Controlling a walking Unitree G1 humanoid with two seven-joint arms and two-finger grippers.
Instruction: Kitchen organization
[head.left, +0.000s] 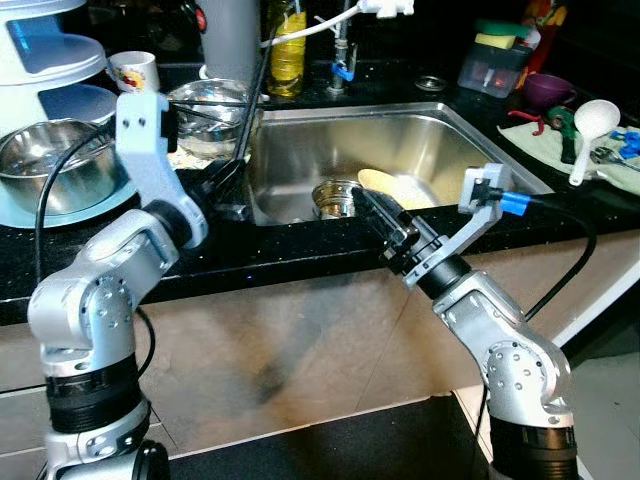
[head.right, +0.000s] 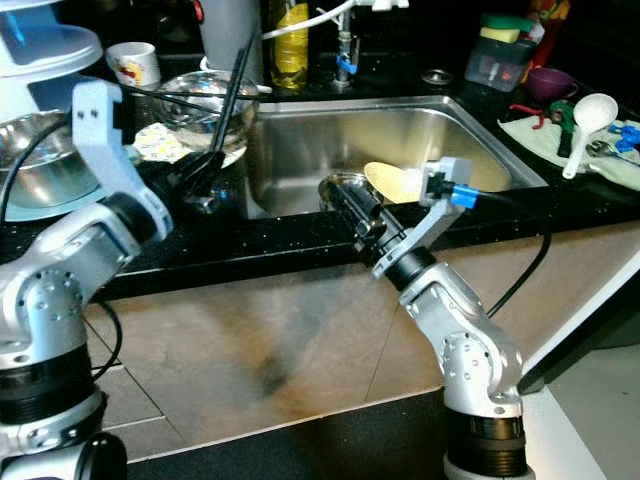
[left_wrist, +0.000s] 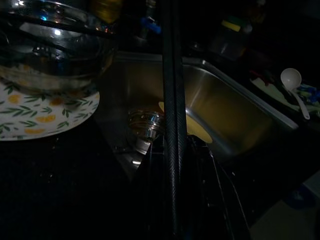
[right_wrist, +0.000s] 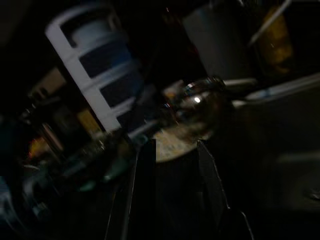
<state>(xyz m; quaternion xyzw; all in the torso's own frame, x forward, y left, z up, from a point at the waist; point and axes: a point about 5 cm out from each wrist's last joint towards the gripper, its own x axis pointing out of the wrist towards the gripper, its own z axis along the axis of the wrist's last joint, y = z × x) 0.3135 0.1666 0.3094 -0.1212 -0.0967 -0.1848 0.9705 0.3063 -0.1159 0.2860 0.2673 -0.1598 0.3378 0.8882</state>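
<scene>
A robot stands at a black kitchen counter (head.left: 300, 250) with a steel sink (head.left: 420, 150) set into it. The left gripper (head.left: 240, 130) is raised over the counter's left side, and its fingers hold a pair of long black chopsticks, pointing up and away past the rim of a glass bowl (head.left: 210, 115). The glass bowl sits on a plate with a yellow and green leaf pattern (left_wrist: 30, 112), just left of the sink. The right gripper (head.left: 375, 205) reaches over the sink's near edge; its fingers (right_wrist: 145, 175) stand slightly apart and grasp nothing. Just beyond them, on the sink floor, lies a flat yellow object (head.left: 395, 187) beside a round metal container (head.left: 335, 197). A tap (head.left: 342, 55) with a blue part rises behind the sink, with a yellow bottle (head.left: 286, 50) to its left. On the far left a steel bowl (head.left: 55, 160) rests near a white and blue tiered rack (head.left: 45, 55), and a patterned mug (head.left: 135, 70) stands behind the glass bowl. On the right, a white ladle (head.left: 592, 125) lies on a cloth (head.left: 540, 140) near a purple bowl (head.left: 548, 90) and a clear box (head.left: 492, 68) holding a sponge.
</scene>
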